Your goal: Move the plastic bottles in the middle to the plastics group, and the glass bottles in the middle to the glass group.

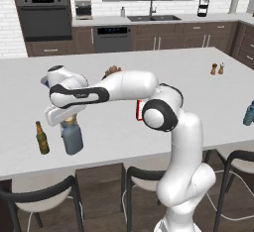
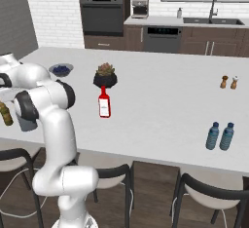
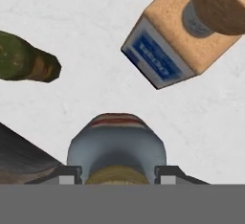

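Two claw [image 3: 116,179] fingertips clamp the tan cap of the grey bottle [image 1: 73,137], beside the beer bottle [image 1: 41,138].

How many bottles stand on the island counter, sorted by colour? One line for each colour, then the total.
Blue plastic bottles: 2
Red bottle: 1
Grey bottle with tan cap, at the claw: 1
Green beer bottle: 1
Tan square bottle with blue label: 1
Total: 6
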Controlling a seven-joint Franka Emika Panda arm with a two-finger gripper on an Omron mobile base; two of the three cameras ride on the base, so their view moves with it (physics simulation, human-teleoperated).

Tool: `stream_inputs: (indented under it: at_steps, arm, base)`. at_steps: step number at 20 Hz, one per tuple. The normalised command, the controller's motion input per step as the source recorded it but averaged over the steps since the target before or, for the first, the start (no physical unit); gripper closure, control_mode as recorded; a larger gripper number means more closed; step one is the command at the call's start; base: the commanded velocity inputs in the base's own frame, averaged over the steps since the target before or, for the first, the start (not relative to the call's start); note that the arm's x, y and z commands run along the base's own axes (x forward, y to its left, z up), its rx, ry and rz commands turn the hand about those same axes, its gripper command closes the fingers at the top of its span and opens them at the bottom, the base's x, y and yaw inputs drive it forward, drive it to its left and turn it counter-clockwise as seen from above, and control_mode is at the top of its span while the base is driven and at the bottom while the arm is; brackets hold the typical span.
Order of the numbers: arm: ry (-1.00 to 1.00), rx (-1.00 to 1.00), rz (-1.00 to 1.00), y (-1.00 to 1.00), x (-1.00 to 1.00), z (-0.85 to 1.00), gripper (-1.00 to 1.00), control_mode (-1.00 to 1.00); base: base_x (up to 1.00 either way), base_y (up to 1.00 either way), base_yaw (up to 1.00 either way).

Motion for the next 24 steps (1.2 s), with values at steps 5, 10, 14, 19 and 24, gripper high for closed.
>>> stream_inputs:
  at_steps: [5, 10, 14, 19, 24]
  arm:
    - [-0.07, -0.04, -0.01, -0.29, 0.01, -0.03, -1.00, -1.00]
    - [-0.18, 0.02, 0.00, -0.11, 0.01, 0.28, -1.00, -1.00]
    - [-0.16, 0.06, 0.00, -0.07, 0.00, 0.48, -1.00, -1.00]
    - [-0.10, 0.04, 0.00, -0.25, 0.11, 0.35, -1.00, -1.00]
    - [-0.04, 0.06, 0.00, -0.40, 0.22, 0.20, -1.00, -1.00]
  base:
    - [0.00, 0.00, 0.00]
    - [0.00, 0.00, 0.00]
    - [0.00, 0.00, 0.00]
    - [0.00, 0.00, 0.00]
    - [0.00, 0.00, 0.00]
